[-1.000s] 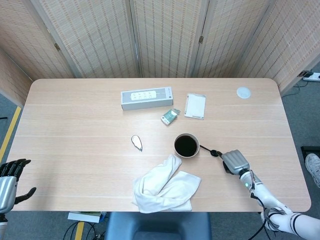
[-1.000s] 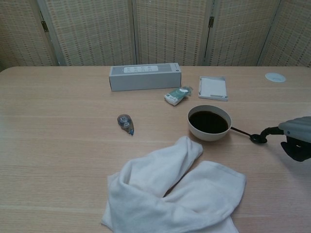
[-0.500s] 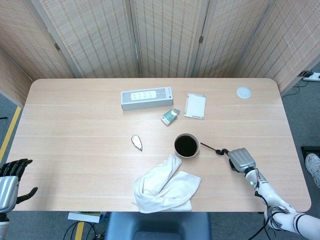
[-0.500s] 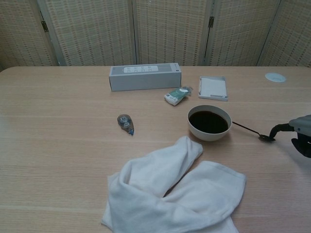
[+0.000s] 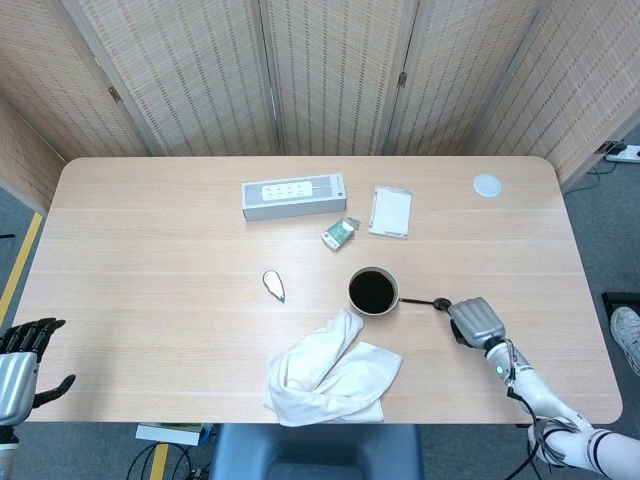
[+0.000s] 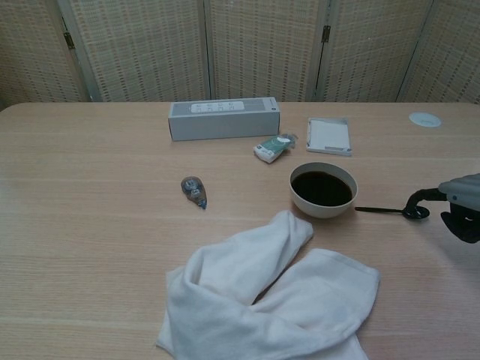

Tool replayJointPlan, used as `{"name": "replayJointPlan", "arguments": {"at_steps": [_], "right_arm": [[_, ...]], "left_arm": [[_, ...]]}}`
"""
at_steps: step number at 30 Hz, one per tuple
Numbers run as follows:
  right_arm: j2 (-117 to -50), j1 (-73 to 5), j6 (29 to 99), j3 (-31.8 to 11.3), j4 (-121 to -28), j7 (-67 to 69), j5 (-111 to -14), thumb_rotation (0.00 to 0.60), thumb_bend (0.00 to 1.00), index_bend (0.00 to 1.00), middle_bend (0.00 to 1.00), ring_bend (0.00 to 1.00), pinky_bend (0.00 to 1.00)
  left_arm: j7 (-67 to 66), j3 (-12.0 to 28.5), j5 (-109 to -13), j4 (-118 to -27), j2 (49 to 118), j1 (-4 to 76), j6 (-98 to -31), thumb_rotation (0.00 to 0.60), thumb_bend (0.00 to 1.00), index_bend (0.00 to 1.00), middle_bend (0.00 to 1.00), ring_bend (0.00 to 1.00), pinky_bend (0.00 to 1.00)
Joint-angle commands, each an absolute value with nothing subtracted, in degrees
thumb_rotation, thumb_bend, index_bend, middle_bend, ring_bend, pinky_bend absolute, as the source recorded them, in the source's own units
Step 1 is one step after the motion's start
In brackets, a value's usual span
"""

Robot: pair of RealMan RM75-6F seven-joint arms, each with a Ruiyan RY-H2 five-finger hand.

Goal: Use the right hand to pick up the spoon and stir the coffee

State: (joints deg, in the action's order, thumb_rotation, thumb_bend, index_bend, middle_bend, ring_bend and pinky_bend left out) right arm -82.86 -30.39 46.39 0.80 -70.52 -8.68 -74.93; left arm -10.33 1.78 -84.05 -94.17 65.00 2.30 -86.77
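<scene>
Right hand (image 5: 475,321) is seen low over the tabletop (image 5: 150,260), right of the coffee cup (image 5: 373,291); a dark fingertip (image 6: 415,200) is placed at the spoon (image 5: 420,302), on its bowl end. Whether the spoon is pinched or merely touched cannot be told; no lift is visible, and the spoon appears to lie flat on the wood. The long axis of the spoon is laid roughly left to right, thin handle pointing at the cup and ending just beside its rim, bowl end toward the hand. So the spoon lies directly between right hand and cup, on the hand's left. Left hand (image 5: 18,362) is noted at the far-left edge, well apart, fingers spread and holding nothing; the right is plainly the nearer. Judged: grasp not yet secured, and the spoon would need lifting before stirring. A white cloth (image 5: 330,370) lies near the cup, on the robot's side.
</scene>
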Motion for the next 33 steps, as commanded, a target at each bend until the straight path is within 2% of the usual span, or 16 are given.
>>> {"name": "replayJointPlan", "arguments": {"at_steps": [1, 21, 33], "right_arm": [[-82.8, -30.3, 46.2, 1.1, -70.8, -9.2, -74.9, 0.6, 0.79, 0.23, 1.0, 1.0, 1.0], [-83.3, -30.0, 45.1, 1.2, -70.6, -11.2, -73.2, 0.6, 0.77, 0.24, 1.0, 1.0, 1.0], [-83.5, -30.4, 44.8, -1.0, -67.2, -10.5, -70.8, 0.6, 0.76, 0.24, 1.0, 1.0, 1.0]], "left_arm": [[-10.3, 1.8, -84.1, -94.1, 65.0, 2.2, -86.9, 0.6, 0.21, 0.22, 0.21, 0.19, 0.19], [-9.6, 1.6, -83.9, -93.3, 65.3, 1.9, -86.8, 0.6, 0.21, 0.22, 0.21, 0.19, 0.19], [-9.7, 1.6, -83.9, -93.3, 65.3, 1.9, -86.6, 0.6, 0.22, 0.22, 0.21, 0.19, 0.19]]}}
